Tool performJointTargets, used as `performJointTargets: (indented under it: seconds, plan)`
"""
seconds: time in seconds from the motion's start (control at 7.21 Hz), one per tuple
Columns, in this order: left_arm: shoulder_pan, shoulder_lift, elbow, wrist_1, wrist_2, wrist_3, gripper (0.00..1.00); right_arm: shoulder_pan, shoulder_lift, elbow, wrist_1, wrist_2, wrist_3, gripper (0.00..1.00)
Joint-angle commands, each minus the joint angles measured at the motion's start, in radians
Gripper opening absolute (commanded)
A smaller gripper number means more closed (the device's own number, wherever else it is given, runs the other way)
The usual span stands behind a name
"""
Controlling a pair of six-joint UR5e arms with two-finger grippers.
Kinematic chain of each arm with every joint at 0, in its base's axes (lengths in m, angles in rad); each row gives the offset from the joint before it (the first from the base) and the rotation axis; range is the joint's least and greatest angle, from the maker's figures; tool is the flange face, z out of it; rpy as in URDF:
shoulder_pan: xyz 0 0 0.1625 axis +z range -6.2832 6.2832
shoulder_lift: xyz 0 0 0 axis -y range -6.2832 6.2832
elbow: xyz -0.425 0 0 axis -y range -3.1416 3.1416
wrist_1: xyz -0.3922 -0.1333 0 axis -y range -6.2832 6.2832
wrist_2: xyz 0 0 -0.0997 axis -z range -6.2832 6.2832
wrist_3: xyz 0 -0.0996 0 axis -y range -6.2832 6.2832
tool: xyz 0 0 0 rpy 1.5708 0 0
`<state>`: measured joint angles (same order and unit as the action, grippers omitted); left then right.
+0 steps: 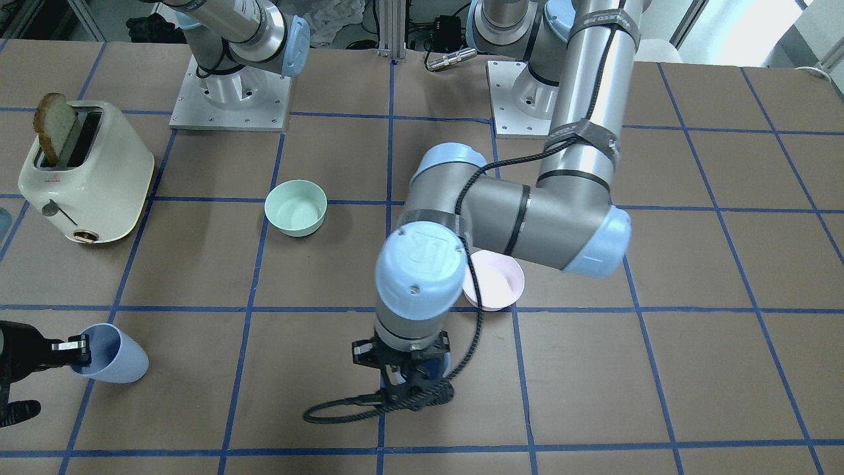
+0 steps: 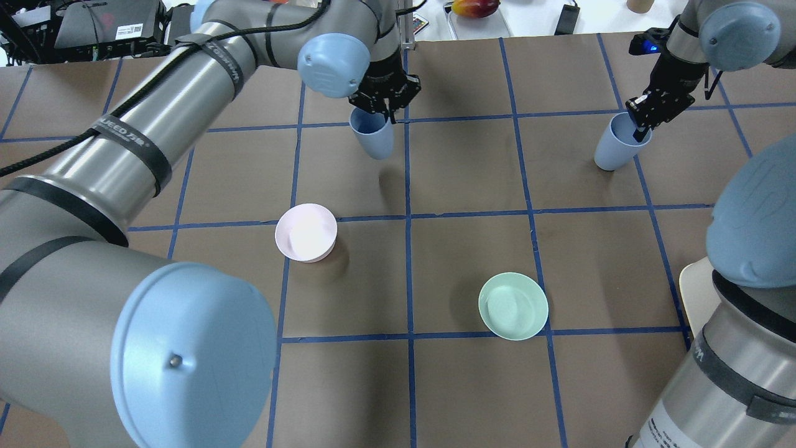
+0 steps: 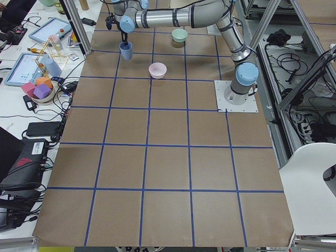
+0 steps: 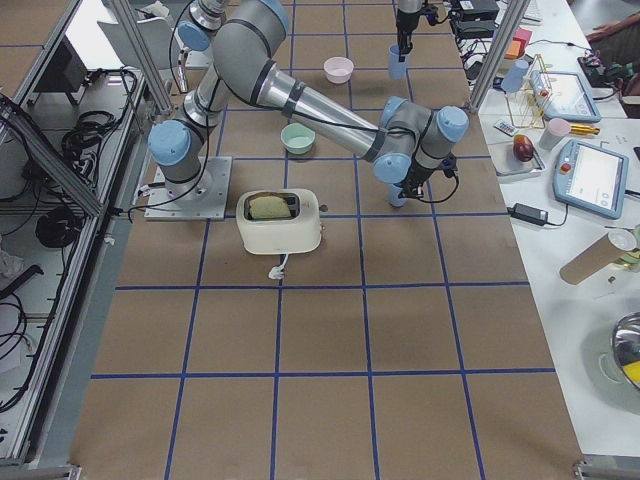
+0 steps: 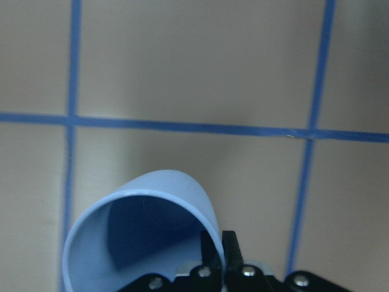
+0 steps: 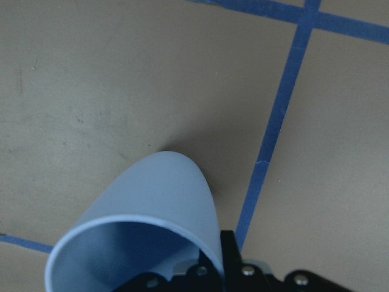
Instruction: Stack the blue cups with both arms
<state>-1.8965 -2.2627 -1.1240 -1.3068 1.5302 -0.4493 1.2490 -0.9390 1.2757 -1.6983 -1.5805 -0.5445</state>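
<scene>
My left gripper is shut on the rim of one blue cup and holds it upright above the table, its shadow lying apart from it. In the front view the wrist hides most of this cup under the gripper. The left wrist view shows the cup's open mouth with one finger inside the wall. My right gripper is shut on the rim of the other blue cup, which is tilted close to the table at the far right. It also shows in the front view and the right wrist view.
A pale pink bowl and a mint-green bowl stand in the middle of the table between the arms. A cream toaster with a slice of toast stands on the right arm's side. A black cable loops under the left wrist.
</scene>
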Motion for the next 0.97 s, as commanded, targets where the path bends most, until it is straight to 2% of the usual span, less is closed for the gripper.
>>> performJointTargets:
  seconds: [0.0,0.28,0.55,0.83]
  plan:
    - [-0.096,0.021,-0.081,-0.009,0.002,-0.054,0.0,0.0,-0.029,-0.05,0.07,0.011,-0.003,0.0]
    - [-0.09,0.029,-0.114,0.007,0.002,-0.052,0.0,0.007,-0.029,-0.12,0.138,0.016,-0.003,0.0]
    - [-0.087,0.057,-0.143,-0.038,0.007,-0.054,0.0,0.012,-0.03,-0.13,0.173,0.059,-0.003,0.0]
    - [-0.088,0.052,-0.171,-0.026,0.004,-0.048,0.0,0.024,-0.059,-0.128,0.199,0.074,0.007,0.0]
